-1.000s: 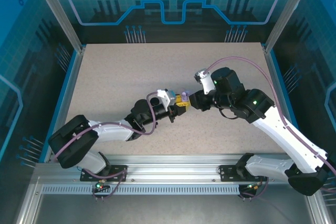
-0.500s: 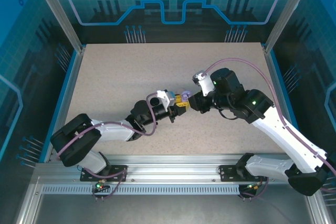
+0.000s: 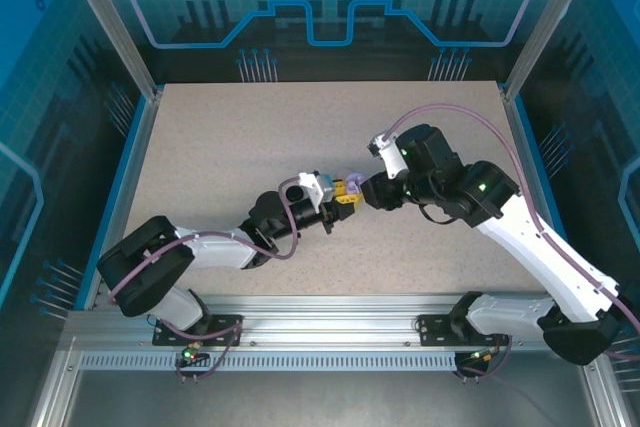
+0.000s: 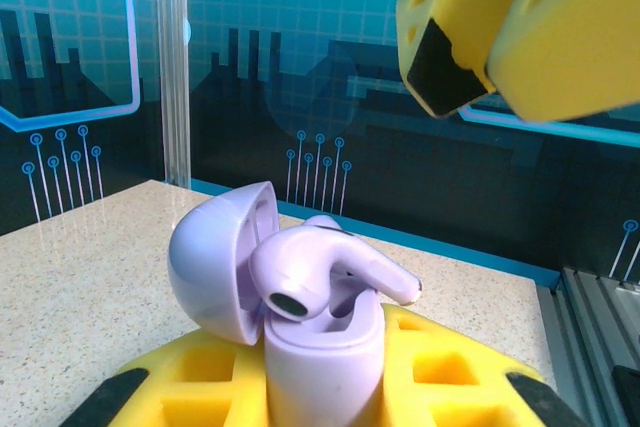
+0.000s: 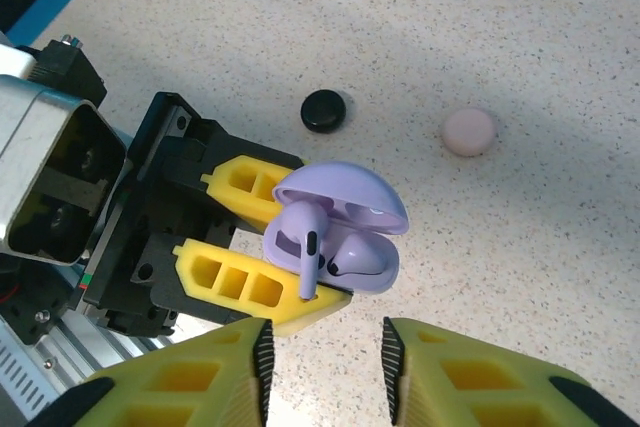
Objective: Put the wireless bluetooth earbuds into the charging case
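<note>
Here, the left tool clamps the charging case.

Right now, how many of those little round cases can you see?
3: a lilac case, open, in the left gripper; a black case and a pink case on the table. Others may be hidden.

Bright, even light comes from above. Soft shadows lie on the counter under the left arm and the right arm. In the left wrist view the right tool is partly in view.
</note>
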`<control>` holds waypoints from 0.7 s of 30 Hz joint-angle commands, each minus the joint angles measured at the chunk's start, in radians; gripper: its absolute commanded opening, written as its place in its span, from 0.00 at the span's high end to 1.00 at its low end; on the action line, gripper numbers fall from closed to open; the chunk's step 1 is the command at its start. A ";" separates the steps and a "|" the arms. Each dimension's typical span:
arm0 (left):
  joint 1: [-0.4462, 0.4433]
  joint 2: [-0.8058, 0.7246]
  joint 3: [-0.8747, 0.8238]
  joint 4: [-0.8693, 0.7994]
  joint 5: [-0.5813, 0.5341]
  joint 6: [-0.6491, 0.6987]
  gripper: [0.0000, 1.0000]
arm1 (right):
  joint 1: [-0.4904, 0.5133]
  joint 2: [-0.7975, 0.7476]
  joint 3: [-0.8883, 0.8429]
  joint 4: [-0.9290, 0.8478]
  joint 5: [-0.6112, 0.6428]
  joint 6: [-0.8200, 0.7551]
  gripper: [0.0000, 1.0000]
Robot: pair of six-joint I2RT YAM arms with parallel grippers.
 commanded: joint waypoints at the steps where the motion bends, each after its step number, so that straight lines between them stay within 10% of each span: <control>1: -0.005 0.012 -0.026 0.065 0.032 0.038 0.98 | 0.021 0.021 0.044 -0.083 0.045 -0.008 0.60; 21: -0.005 0.020 -0.033 0.072 0.015 0.058 0.99 | 0.082 0.156 0.064 -0.086 0.028 0.055 0.62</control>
